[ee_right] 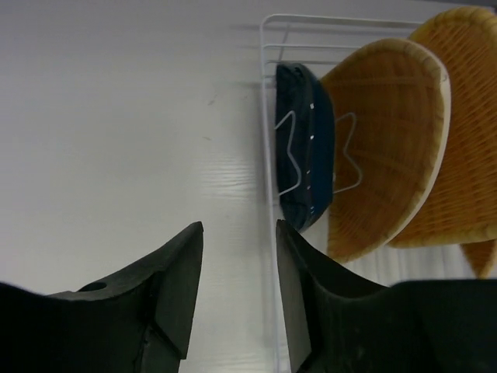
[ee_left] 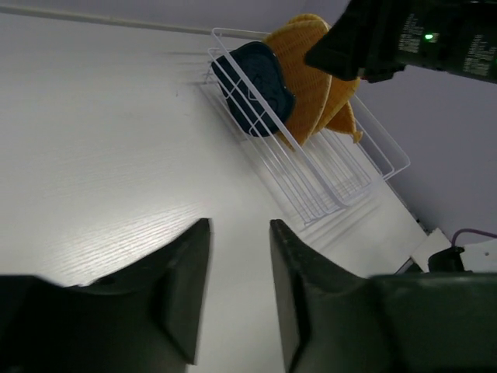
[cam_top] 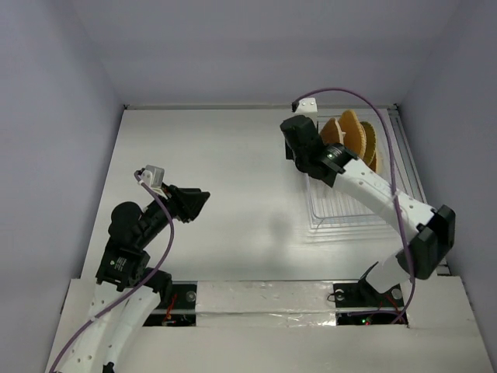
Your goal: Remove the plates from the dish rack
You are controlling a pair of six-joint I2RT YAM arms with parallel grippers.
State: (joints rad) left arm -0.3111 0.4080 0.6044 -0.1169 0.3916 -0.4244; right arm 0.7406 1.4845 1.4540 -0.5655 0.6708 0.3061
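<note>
Fingers of my right end effector point(ee_right: 239, 252) stand apart, empty, by the dish rack point(ee_right: 268, 93) in the far right corner of the worktop point(cam_top: 233, 155), plates point(ee_right: 388, 148) upright inside. My left end effector point(ee_left: 239, 249) gapes empty on the left side.

bright even overhead light, soft shadows, glare on table point(ee_left: 93, 233) — near jaws blurred

No text, brand or number can be read in any view. At the upper right of the left wrist view, the dark housing point(ee_left: 435, 35) of the right arm carries small pale print, too blurred to read.
</note>
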